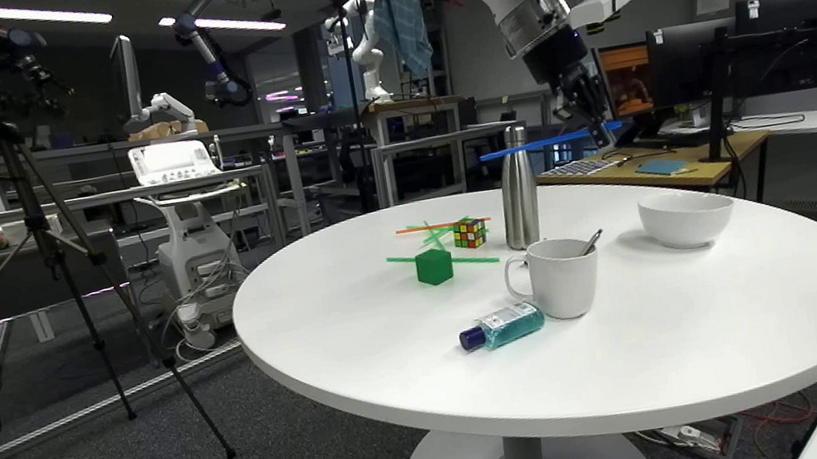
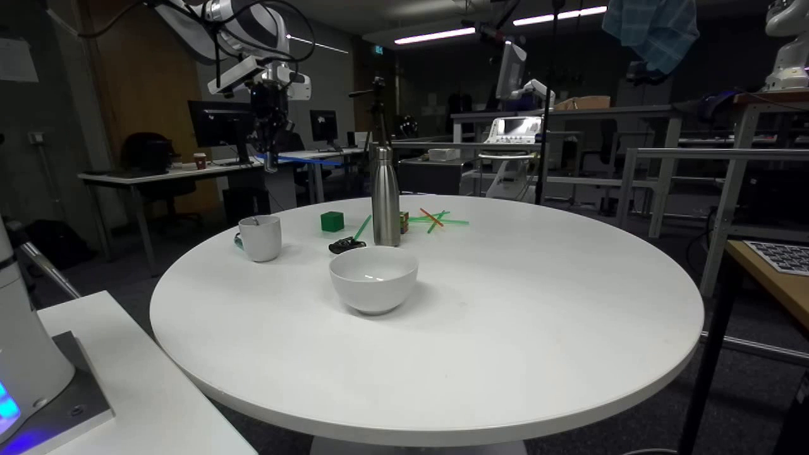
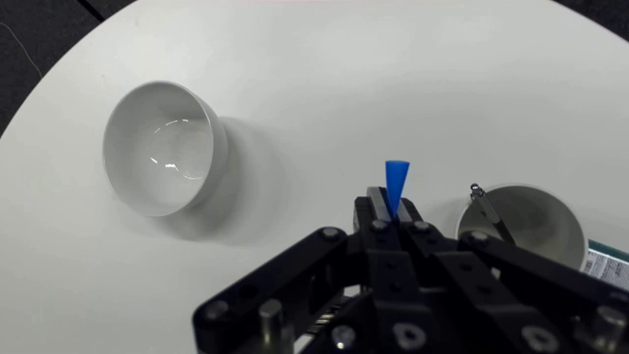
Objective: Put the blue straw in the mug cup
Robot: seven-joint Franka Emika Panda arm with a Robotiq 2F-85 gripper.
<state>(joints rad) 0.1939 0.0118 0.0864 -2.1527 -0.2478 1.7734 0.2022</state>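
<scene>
While the fingers are pinching the blue straw near one end, its length is hanging nearly level, clear of the bench, so the task is probably sitting between grasp and insertion. Farther down, the white mug is standing upright, a pen leaning inside. The next move is likely calling for bringing the straw over that opening, tipping one end down and lowering it past the pen before releasing.

Wrist view: tool obscures part of mug cup and most of blue straw; teal bottle cropped at right edge. In an exterior view, steel bottle partly conceals puzzle cube; small black object indistinct.
</scene>
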